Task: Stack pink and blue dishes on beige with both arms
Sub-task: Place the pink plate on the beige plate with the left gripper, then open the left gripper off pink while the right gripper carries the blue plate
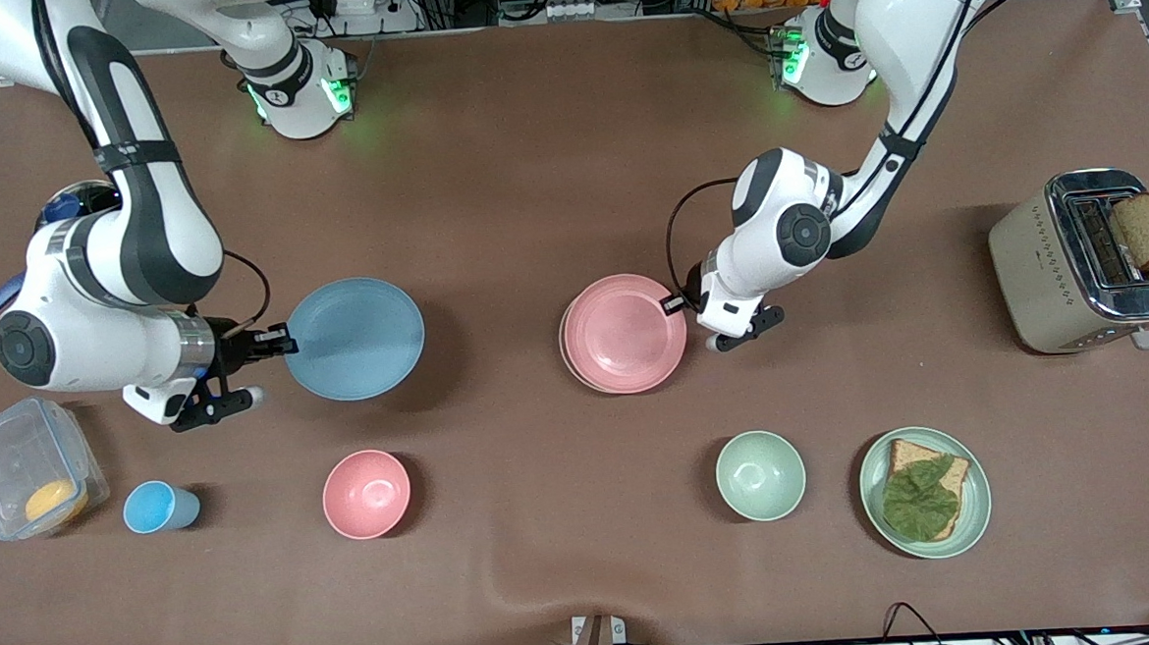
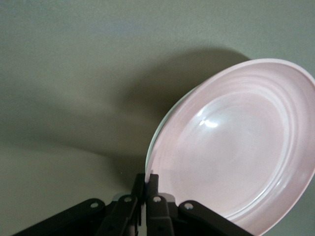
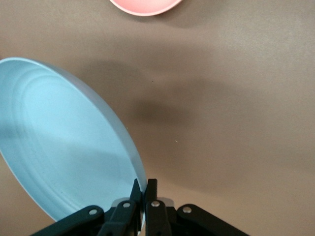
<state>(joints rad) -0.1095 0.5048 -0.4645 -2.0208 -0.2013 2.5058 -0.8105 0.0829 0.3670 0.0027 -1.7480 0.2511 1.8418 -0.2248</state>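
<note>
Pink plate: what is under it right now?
Under the pink plate, pinched at its rim by the left gripper, a pale sliver of another plate peeks out. The rest of that plate is covered.

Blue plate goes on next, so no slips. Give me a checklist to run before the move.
1. Left gripper shut on pink plate rim: ok.
2. Right gripper shut on blue plate rim: ok.
3. Pink plate over beige plate: ok, beige edge shows beneath.
4. Pink plate seated flat on beige: cannot tell.
5. Blue plate over the stack: not ok, it hangs toward the right arm's end.
</note>
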